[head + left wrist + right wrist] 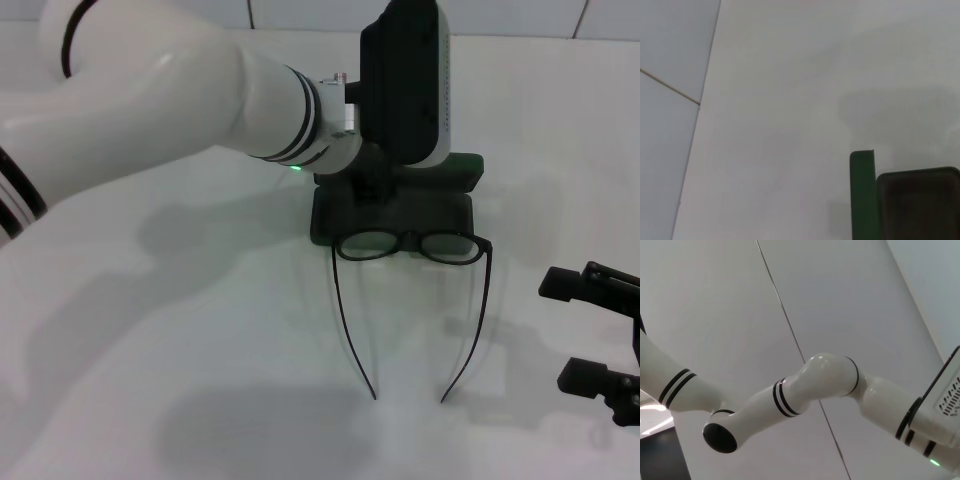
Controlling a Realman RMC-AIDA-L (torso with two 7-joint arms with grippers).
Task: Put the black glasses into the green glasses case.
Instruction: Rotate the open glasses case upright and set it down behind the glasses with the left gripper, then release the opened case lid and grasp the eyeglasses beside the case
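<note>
The white, black-banded left arm [170, 95] reaches across from the counter's left edge toward its far middle, its black-and-white wrist block pointing down there; the left gripper's fingers are hidden beneath it. The chunky black right gripper [600, 345] hovers high by the counter's right edge, fingers [572, 284] spread apart, holding nothing.

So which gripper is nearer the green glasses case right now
Left. The left gripper is right over the green glasses case; the right gripper sits off to its right, nearer the robot.
</note>
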